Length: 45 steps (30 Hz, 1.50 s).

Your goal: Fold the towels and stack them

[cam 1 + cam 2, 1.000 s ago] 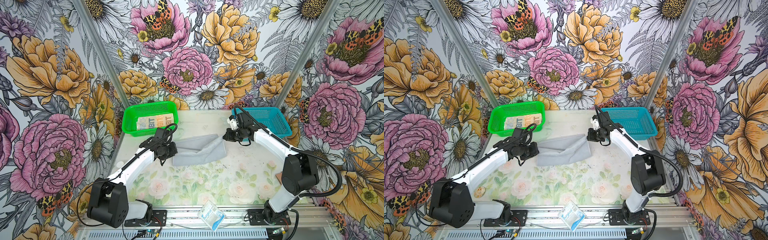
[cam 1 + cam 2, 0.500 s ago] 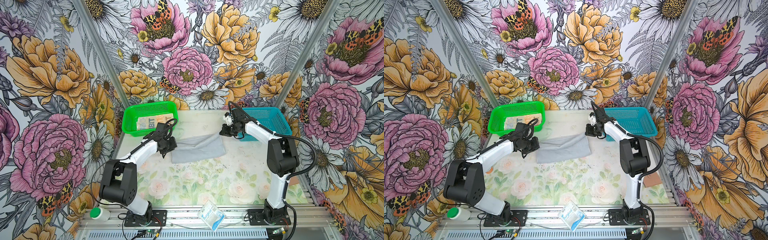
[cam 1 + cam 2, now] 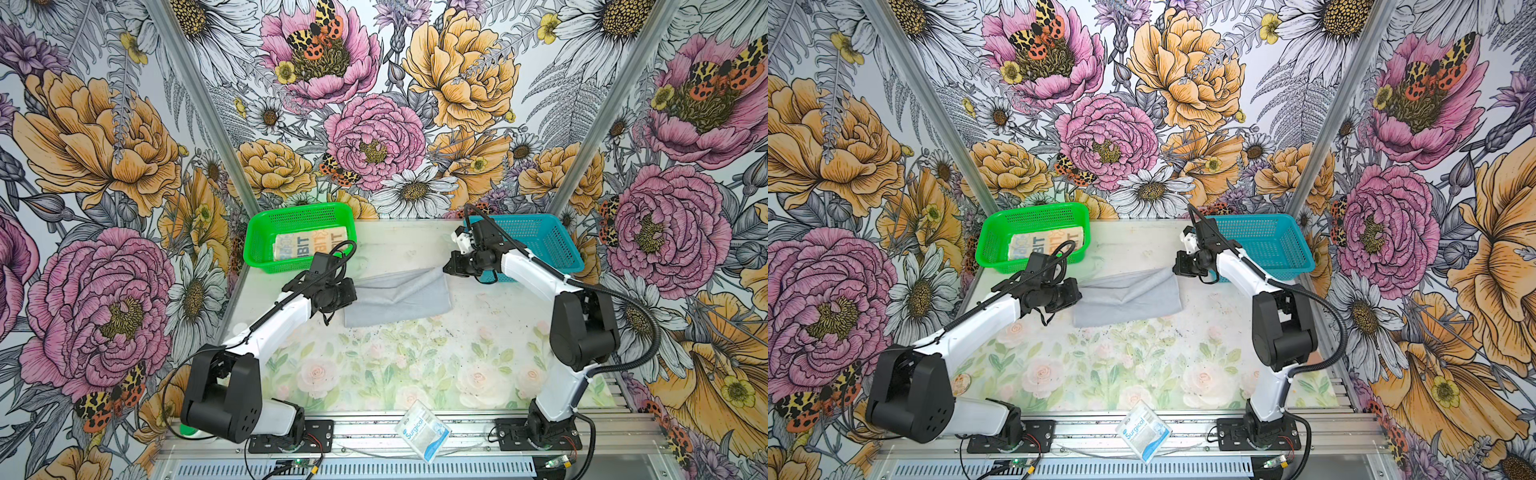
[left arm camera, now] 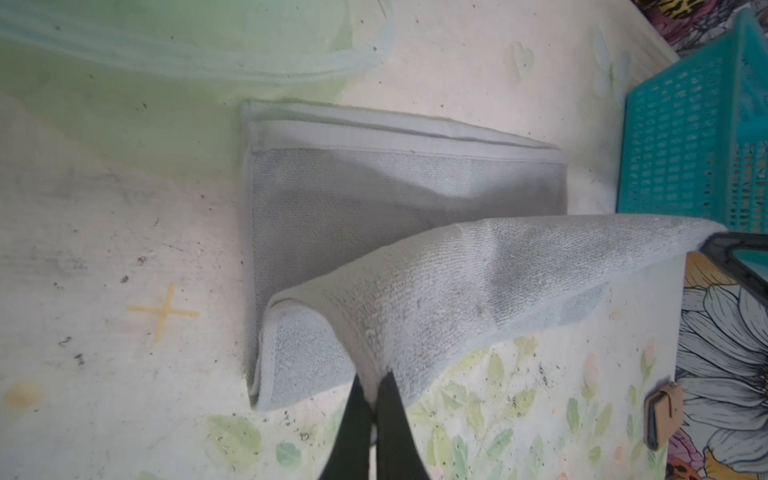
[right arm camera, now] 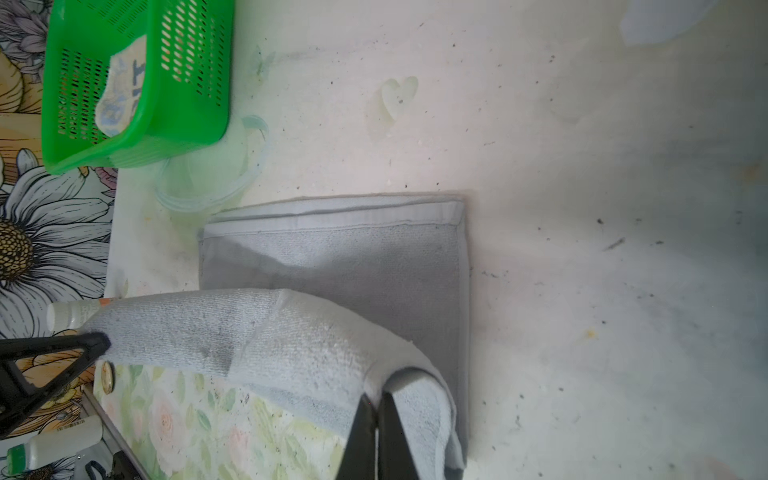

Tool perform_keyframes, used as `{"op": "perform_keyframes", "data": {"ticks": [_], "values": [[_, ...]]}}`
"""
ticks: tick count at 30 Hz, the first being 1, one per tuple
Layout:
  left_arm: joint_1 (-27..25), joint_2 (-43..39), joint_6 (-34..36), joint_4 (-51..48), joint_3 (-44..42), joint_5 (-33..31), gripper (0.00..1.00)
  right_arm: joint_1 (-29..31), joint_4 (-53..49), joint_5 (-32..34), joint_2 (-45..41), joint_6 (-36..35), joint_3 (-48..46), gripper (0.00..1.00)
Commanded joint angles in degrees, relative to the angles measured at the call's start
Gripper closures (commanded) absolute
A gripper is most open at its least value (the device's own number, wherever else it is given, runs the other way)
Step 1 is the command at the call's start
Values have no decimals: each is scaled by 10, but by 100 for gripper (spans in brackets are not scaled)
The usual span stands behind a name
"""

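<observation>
In a top view, pale towel with blue/orange lettering (image 3: pixel 309 245) sits partly behind green plastic mesh basket (image 3: pixel 257 249) wall and black cable (image 3: pixel 348 249); only "BIT" legible; wrist views: left gripper (image 4: pixel 371 384) and right gripper (image 5: pixel 376 401) fingers cut by frame edge, tips buried in light grey terry towel (image 4: pixel 415 187); teal plastic mesh basket (image 4: pixel 685 124) cropped

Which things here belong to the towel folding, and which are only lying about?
For the job:
- grey towel, pinched by the left gripper and the right gripper
- RABBIT towel, lying in the green basket

Lying about:
- Surgical packet on the front rail
- teal basket
- white bottle, seen by the right wrist camera
</observation>
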Motion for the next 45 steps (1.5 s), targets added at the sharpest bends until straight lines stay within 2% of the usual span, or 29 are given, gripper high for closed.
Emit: {"op": "perform_keyframes", "data": {"ticks": [1, 5, 10, 14, 18, 24, 29, 35, 45], "values": [[-44, -48, -21, -39, -28, 16, 100, 6, 6, -24, -81, 13, -59, 100], [-108, -127, -67, -67, -86, -22, 100, 17, 6, -24, -180, 34, -157, 100], [-161, -221, -128, -76, -158, -49, 100, 26, 6, -15, -266, 51, -253, 100], [-181, -258, -158, -76, -191, -61, 100, 34, 6, -12, -292, 62, -290, 100], [-182, -266, -159, -75, -189, -86, 100, 36, 7, 4, -290, 60, -275, 100], [-129, -224, -123, -44, -158, -93, 100, 35, 19, 36, -232, 46, -205, 100], [-62, -169, -90, 4, -138, -60, 100, 33, 33, 32, -150, 34, -136, 100], [-4, -94, -51, 28, -100, -24, 100, 31, 38, 27, -52, 20, -65, 100], [37, 23, -20, 39, -27, -12, 100, 10, 37, 17, 47, 6, 22, 100]]}}
